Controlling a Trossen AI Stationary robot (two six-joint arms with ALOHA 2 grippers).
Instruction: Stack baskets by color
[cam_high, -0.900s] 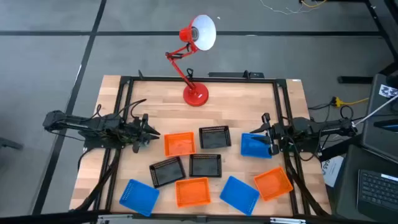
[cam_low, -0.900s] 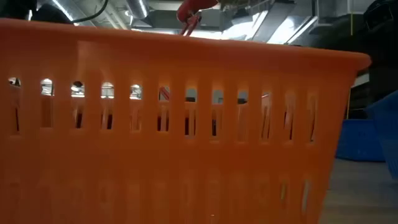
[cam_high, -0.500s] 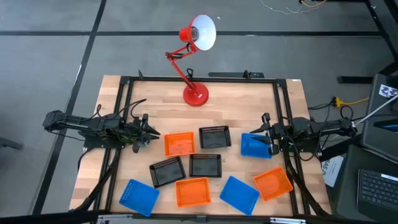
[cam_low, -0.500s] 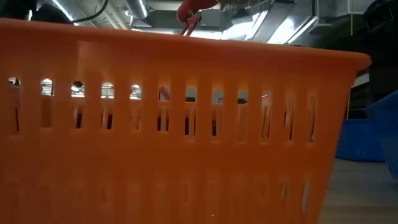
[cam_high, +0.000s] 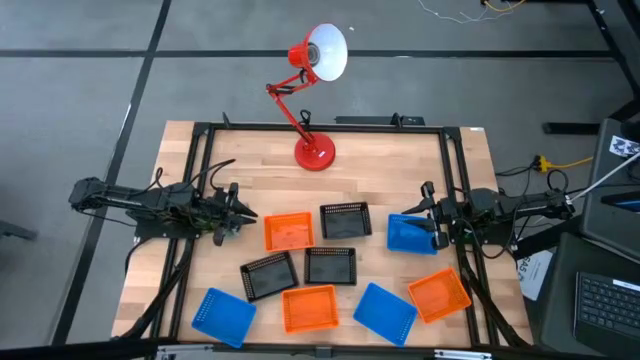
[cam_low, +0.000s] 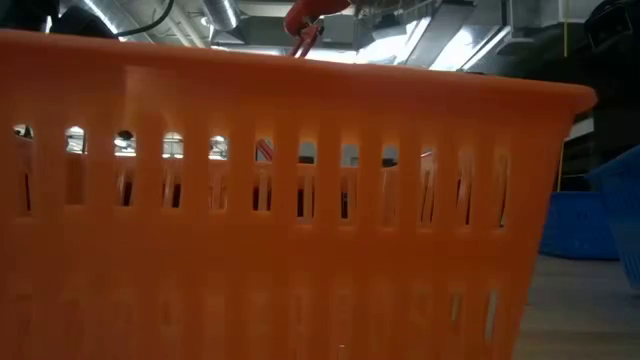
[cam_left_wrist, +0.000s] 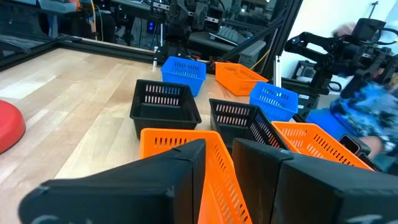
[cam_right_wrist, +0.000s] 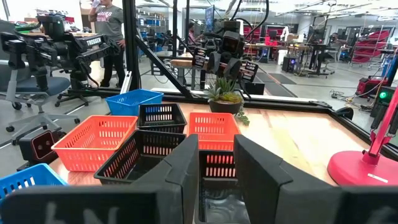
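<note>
Nine baskets lie loose on the wooden table, none stacked. The orange baskets (cam_high: 289, 231) (cam_high: 310, 308) (cam_high: 438, 294), black baskets (cam_high: 345, 221) (cam_high: 269, 274) (cam_high: 331, 266) and blue baskets (cam_high: 412, 234) (cam_high: 224, 314) (cam_high: 385, 309) are mixed together. My left gripper (cam_high: 243, 214) hovers just left of the upper orange basket (cam_left_wrist: 186, 146), fingers slightly apart and holding nothing. My right gripper (cam_high: 430, 228) lies over the right edge of the upper blue basket, fingers slightly apart. Black baskets (cam_right_wrist: 143, 152) and an orange basket (cam_right_wrist: 214, 127) show past it. The front orange basket's wall (cam_low: 300, 220) fills the low view.
A red desk lamp (cam_high: 314, 153) stands at the table's back middle. A black metal frame (cam_high: 320, 127) runs around the table. Beyond the table, a person (cam_right_wrist: 109, 28) stands among other equipment. A laptop (cam_high: 605, 300) sits off the table's right side.
</note>
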